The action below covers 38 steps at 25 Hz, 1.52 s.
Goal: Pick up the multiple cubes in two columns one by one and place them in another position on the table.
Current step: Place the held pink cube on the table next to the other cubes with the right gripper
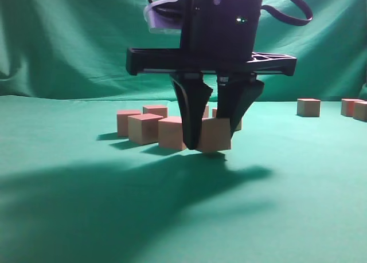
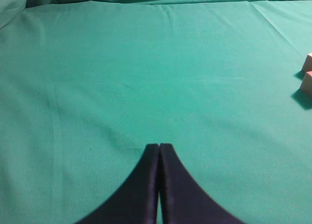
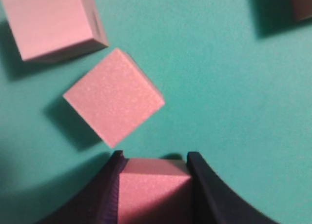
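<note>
The right gripper (image 1: 209, 138) is down among the cluster of cubes (image 1: 143, 127) and has one clamped: its two dark fingers (image 1: 189, 117) stand partway apart with a salmon block, the gripped cube (image 1: 215, 135), squeezed between them. That block looks just clear of the green table (image 1: 86, 205), with its shadow right beneath it.

In the right wrist view the gripped cube (image 3: 153, 190) fills the gap between the fingers, flat pink top facing up. Just beyond it sits a neighbour cube (image 3: 113, 97) turned on the diagonal, corner pointing back at the gripper, and past that, to the left, another larger-looking block (image 3: 51, 21).

Relative to the gripped cube, the rest of the cluster sits close by on its left and just behind it. Well off to its right, near the green backdrop (image 1: 69, 39), stand a lone cube (image 1: 308, 107) and a pair at the frame edge (image 1: 354, 108).

The left gripper (image 2: 159, 148) is fully closed with nothing in it, tips pressed together over bare cloth, two cubes (image 2: 307, 72) poking in at the right edge of the left wrist view.
</note>
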Available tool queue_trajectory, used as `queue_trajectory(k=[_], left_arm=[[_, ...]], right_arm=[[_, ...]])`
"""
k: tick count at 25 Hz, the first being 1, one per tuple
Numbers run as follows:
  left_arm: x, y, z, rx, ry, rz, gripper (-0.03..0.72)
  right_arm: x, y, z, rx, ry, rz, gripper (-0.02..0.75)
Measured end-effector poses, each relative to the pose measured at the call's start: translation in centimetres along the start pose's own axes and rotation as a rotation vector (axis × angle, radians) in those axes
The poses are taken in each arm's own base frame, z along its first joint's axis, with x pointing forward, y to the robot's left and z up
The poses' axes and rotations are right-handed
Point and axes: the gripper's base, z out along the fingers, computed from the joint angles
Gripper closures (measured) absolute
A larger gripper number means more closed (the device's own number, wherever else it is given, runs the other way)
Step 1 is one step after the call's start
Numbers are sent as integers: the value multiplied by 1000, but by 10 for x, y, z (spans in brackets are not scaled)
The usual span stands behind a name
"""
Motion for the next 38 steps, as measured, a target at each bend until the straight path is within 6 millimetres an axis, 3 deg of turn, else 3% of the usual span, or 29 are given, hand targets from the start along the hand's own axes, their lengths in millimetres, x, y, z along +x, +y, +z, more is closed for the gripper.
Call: queue_trajectory(k=[36, 38], left_arm=[[0, 0, 0, 0, 0, 0, 688], [0, 0, 0, 0, 0, 0, 688]], right_arm=[[-1, -2, 5, 31, -2, -23, 466], [0, -2, 5, 32, 0, -23, 357]])
